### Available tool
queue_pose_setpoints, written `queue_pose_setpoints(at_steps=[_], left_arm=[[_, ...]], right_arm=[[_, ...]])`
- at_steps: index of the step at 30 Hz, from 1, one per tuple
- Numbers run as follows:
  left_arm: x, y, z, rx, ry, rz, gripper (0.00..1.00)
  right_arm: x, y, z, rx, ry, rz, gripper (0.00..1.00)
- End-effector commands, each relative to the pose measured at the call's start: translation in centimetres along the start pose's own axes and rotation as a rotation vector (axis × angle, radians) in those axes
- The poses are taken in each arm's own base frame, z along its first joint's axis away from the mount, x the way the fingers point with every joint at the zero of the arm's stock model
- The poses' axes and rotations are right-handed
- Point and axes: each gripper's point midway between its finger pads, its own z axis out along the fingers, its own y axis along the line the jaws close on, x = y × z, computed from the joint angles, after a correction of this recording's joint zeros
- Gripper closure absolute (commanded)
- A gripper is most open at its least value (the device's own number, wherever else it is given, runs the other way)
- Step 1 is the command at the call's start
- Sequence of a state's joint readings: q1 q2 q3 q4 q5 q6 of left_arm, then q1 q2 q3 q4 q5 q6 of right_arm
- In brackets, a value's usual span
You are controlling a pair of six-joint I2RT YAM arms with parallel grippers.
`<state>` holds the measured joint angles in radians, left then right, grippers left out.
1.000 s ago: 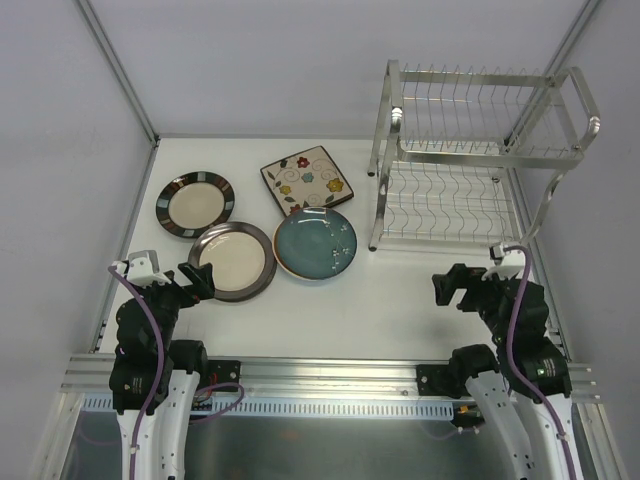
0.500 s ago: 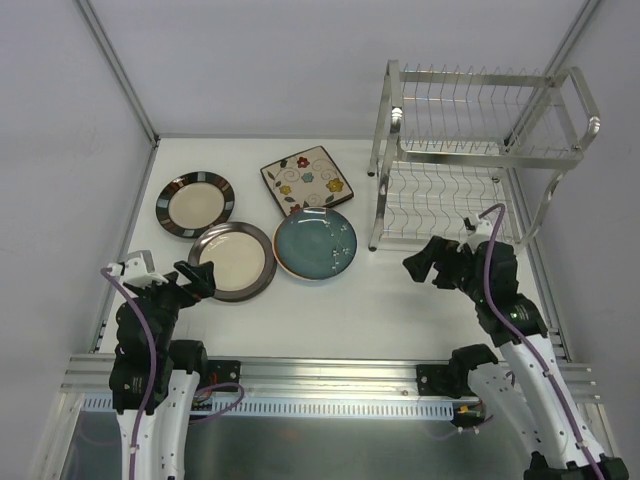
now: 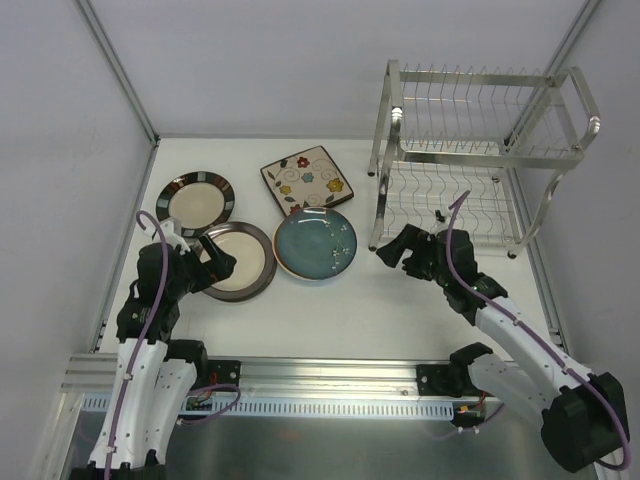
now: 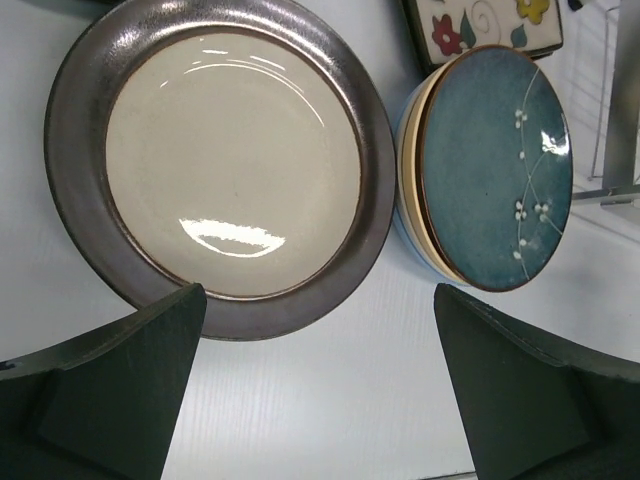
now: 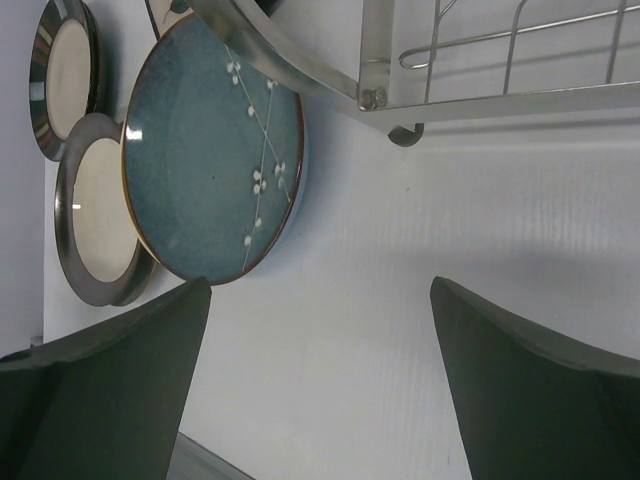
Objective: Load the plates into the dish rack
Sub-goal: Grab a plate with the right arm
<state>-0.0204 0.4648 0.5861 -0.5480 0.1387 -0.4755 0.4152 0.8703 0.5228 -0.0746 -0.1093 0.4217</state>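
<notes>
4 plates [image 3: 195,203] flat on table [image 3: 330,310], 9 o'clock of dish rack [image 3: 480,158], none racked | L gripper [image 3: 213,262] gaping over brown-rim plate [image 3: 233,260], R gripper [image 3: 393,248] gaping at 3 o'clock of teal plate [image 3: 316,243], both empty | we judge glazed ceramic: stiff, slick, heavy, chippable; teal maybe stacked on another | we'd pinch the rim

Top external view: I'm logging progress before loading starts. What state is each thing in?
Dish rack: upright, no plates in either tier.
Striped-rim plate: flat on the table, face up.
Brown-rimmed plate: flat on the table, face up.
Blue plate: flat on the table, untouched.
Square floral plate: flat on the table, untouched.
Left gripper: open, holding nothing.
Right gripper: open, holding nothing.
</notes>
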Motion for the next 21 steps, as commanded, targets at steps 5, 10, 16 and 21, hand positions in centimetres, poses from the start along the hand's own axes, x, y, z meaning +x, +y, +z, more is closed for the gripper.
queue_pose_setpoints(at_steps=[5,10,16,21], left_arm=[[-0.9,-1.0,0.4,0.045,0.016,0.094,0.01],[0.4,-0.1,0.9,0.034,0.037,0.121,0.01],[0.8,-0.3,0.9,0.037,0.031,0.157,0.01],[1.0,-0.4,1.0,0.029,0.037,0.174,0.01]], right_arm=[[-0.4,2.5,4.0,-0.043,-0.117,0.139,0.09],[1.1,3.9,6.4,-0.035,-0.121,0.172,0.18],[2.7,3.9,8.7,0.011,-0.121,0.236,0.25],[4.1,4.1,9.9,0.052,-0.122,0.265,0.26]])
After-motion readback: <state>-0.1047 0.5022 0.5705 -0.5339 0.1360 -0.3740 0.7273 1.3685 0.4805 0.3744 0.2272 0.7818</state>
